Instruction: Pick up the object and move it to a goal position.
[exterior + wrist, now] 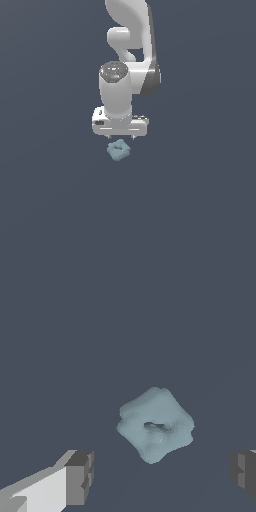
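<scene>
The object (119, 150) lies on the plain dark worktop (200, 200), just in front of and below the gripper (120, 136), untouched. The gripper's fingers (79, 477) are spread wide, empty, wider than the blob. It looks light, matte and probably stiff; its lumpy flanks suit a pinch across opposite sides, avoiding the central dimple. Nothing else is visible nearby, so room for moving seems ample.
</scene>
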`<state>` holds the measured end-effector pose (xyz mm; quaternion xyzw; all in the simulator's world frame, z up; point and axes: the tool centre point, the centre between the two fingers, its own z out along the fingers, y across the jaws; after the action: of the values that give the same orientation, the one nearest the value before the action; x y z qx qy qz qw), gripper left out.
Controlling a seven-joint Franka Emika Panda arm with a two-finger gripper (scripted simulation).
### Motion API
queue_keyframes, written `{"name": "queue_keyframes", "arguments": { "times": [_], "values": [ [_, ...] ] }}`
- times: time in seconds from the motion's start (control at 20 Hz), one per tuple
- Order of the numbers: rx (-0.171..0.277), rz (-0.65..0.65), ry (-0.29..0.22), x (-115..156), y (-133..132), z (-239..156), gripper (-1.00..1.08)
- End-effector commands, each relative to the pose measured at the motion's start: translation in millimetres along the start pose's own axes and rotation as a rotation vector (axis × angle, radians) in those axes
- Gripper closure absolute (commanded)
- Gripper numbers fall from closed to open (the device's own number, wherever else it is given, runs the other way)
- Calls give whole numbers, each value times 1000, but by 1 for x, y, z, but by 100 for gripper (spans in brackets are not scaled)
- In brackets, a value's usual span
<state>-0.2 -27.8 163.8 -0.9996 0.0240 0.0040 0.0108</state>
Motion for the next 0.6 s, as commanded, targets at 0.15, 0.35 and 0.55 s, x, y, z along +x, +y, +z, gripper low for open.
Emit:
{"name": "queue_keyframes", "arguments": {
  "times": [0.15, 0.35, 0.55],
  "values": [
    [3, 8, 6, 1, 1, -2, -100],
    [10, 21, 18, 3, 4, -6, -100],
    [7, 21, 18, 3, 4, -5, -100]
  ]
}}
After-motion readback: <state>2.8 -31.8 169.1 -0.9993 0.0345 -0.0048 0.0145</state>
